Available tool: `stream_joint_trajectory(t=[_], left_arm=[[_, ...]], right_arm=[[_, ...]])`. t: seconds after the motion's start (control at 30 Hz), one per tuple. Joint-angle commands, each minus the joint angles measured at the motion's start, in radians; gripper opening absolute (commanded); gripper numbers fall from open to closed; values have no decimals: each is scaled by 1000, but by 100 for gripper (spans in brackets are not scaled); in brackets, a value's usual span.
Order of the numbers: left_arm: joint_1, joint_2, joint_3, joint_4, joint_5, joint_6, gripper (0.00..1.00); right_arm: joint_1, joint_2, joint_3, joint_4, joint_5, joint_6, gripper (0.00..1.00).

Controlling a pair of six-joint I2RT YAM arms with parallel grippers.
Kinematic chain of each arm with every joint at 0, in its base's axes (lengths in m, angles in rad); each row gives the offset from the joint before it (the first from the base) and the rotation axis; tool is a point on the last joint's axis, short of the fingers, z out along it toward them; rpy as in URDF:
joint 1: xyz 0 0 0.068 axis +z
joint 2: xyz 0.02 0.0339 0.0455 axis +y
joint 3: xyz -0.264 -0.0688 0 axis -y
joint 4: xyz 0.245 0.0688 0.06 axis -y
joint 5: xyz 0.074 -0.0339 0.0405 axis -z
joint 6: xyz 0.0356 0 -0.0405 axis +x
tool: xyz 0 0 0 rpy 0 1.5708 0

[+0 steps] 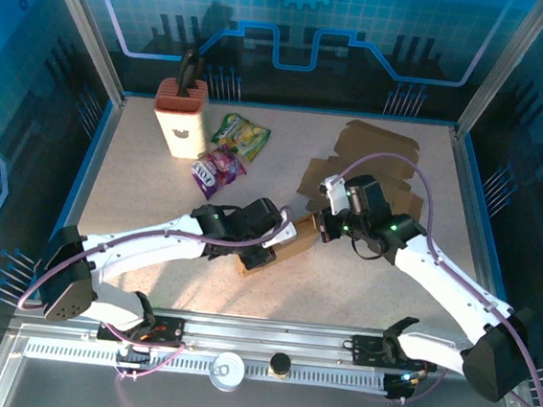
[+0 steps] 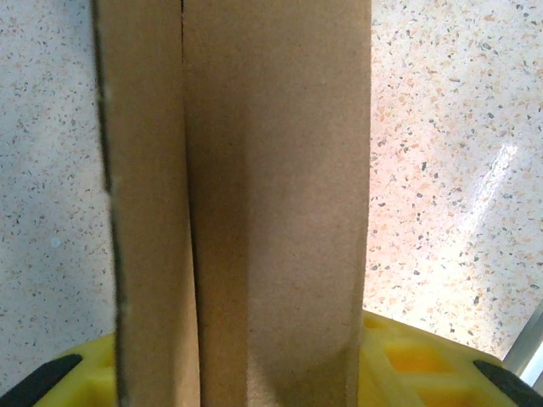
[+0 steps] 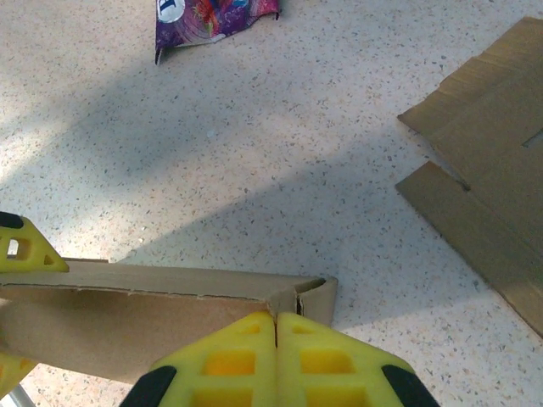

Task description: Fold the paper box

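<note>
The paper box (image 1: 287, 245) is a brown cardboard piece, partly folded, held in the air near the table's middle. My left gripper (image 1: 263, 253) has it between its fingers. In the left wrist view the box's walls (image 2: 271, 212) run up between the yellow fingers (image 2: 416, 356), one on each side. My right gripper (image 1: 313, 229) is at the box's right end. In the right wrist view its fingertips (image 3: 276, 326) are pressed together on the thin wall at the box's (image 3: 127, 314) corner. Both left fingers show at that view's left edge.
A flat unfolded cardboard sheet (image 1: 371, 165) lies at the back right, also visible as a sheet (image 3: 492, 186) in the right wrist view. A knife block (image 1: 181, 116), a green snack bag (image 1: 240, 135) and a purple bag (image 1: 217, 171) stand at the back left.
</note>
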Motion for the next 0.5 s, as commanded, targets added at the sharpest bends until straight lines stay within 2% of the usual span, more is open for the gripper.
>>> stream_joint_trajectory(t=[0.0, 0.27, 0.47], left_arm=[[23, 16, -8, 9, 3, -11, 42], [30, 10, -16, 17, 6, -13, 46], [30, -8, -20, 29, -54, -43, 57]], right_arm=[[15, -22, -19, -28, 57, 42, 0], [24, -56, -107, 64, 90, 32, 0], [39, -62, -111, 78, 131, 46, 0]])
